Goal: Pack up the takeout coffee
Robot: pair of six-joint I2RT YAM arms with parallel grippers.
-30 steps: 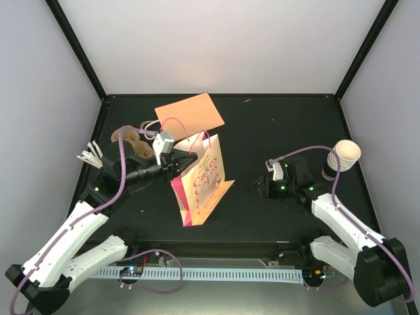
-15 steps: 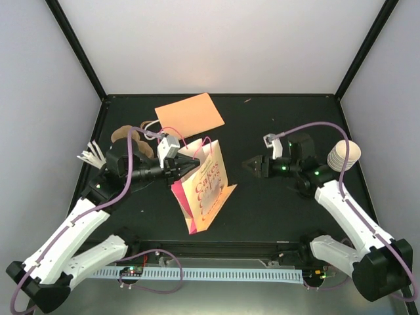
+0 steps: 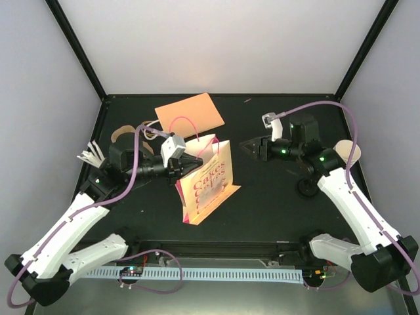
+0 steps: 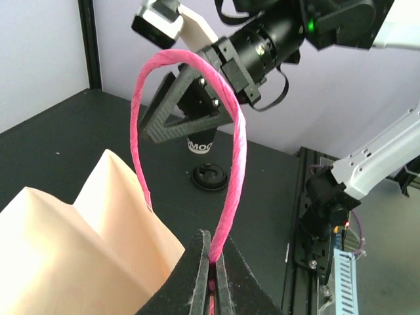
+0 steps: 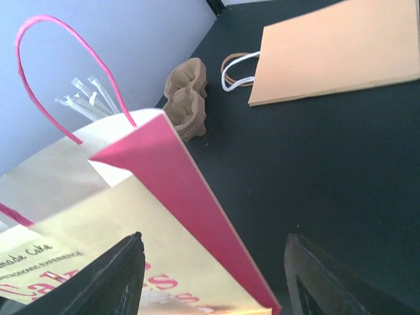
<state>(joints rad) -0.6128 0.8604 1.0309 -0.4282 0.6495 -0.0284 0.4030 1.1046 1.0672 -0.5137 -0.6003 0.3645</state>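
- The paper bag [image 3: 209, 180] stands tilted, left of the centre of the table [image 3: 282, 216].
- The left gripper [image 3: 190, 161] is clamped on the bag's pink handle [image 4: 177, 59] and holds the loop upright.
- The right gripper [image 3: 248, 146] has its fingers spread apart and empty. It is near the bag's upper edge, with bare table below it.
- An orange flat bag [image 3: 189, 113] lies by the back edge, behind the paper bag.
- The takeout coffee [image 3: 348, 155] stands near the right table edge, partly hidden by the right forearm.
- The right gripper points away from the cup, which is well apart from it.
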